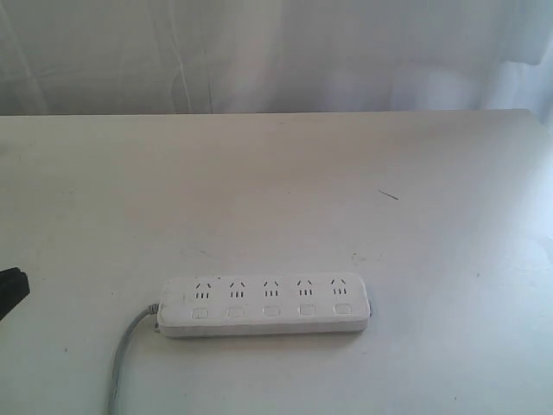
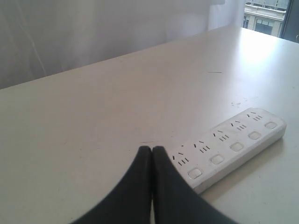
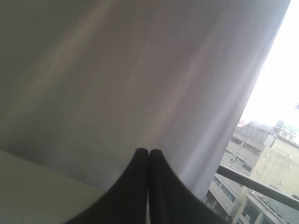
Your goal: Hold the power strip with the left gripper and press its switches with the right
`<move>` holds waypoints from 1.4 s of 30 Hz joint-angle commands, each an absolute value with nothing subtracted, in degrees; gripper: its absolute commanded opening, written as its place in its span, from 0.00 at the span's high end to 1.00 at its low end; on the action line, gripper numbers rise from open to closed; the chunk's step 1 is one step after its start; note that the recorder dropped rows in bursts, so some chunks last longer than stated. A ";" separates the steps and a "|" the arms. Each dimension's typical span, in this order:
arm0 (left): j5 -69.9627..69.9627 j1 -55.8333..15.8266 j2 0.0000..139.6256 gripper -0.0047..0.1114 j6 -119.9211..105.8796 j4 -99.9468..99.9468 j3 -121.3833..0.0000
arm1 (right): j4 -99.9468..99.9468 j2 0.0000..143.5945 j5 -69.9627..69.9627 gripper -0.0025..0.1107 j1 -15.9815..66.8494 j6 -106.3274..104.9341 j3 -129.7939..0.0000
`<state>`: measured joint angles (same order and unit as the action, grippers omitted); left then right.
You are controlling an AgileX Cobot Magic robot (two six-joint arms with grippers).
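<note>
The white power strip [image 1: 266,304] lies flat on the table near its front edge, its grey cord [image 1: 125,354] trailing off the left end. Its switches [image 1: 271,310] form a row below the sockets. In the left wrist view the power strip [image 2: 238,140] lies just beyond and to one side of my left gripper [image 2: 152,149], whose black jaws are pressed together and hold nothing. A black bit of the left gripper [image 1: 12,288] shows at the exterior view's left edge. My right gripper [image 3: 149,151] is shut and empty, pointed at a curtain, away from the strip.
The pale table [image 1: 276,199] stretches back to a white curtain [image 1: 276,52]. A small dark mark [image 1: 389,194] lies on the table's right half. Through a window, buildings [image 3: 261,168] and a dark rail [image 3: 257,185] show in the right wrist view.
</note>
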<state>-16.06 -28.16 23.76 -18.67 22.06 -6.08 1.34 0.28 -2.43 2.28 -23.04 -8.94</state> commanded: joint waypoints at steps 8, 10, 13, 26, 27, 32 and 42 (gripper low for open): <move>-16.48 -28.16 23.49 0.96 -17.50 21.83 -5.74 | 3.21 0.00 -3.75 0.98 -1.14 -21.90 -0.29; -16.48 -28.16 23.49 0.96 -17.50 21.83 -5.74 | 2.11 0.00 -3.46 0.98 -1.41 -22.29 0.00; -16.38 -28.16 23.49 0.96 -17.51 21.83 -5.74 | -0.65 0.00 3.11 0.98 -2.02 -22.29 0.00; -15.45 -28.16 23.49 0.96 -17.51 21.83 -5.74 | -12.63 0.00 18.98 0.98 -2.01 -22.29 0.00; -15.10 -28.16 23.49 0.96 -17.51 21.79 -5.74 | -12.63 0.00 19.11 0.98 -2.01 -22.29 0.00; -13.17 -28.16 23.49 0.96 -17.51 20.71 -5.74 | -12.63 0.00 19.13 0.98 -2.01 -22.29 0.00; -11.89 -28.16 23.49 0.96 -17.73 20.72 -5.74 | -12.63 0.00 19.26 0.98 -2.01 -22.29 0.00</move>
<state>-12.13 -28.16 23.76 -18.06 20.80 -6.08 -12.12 0.29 19.16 -1.66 -22.49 -0.32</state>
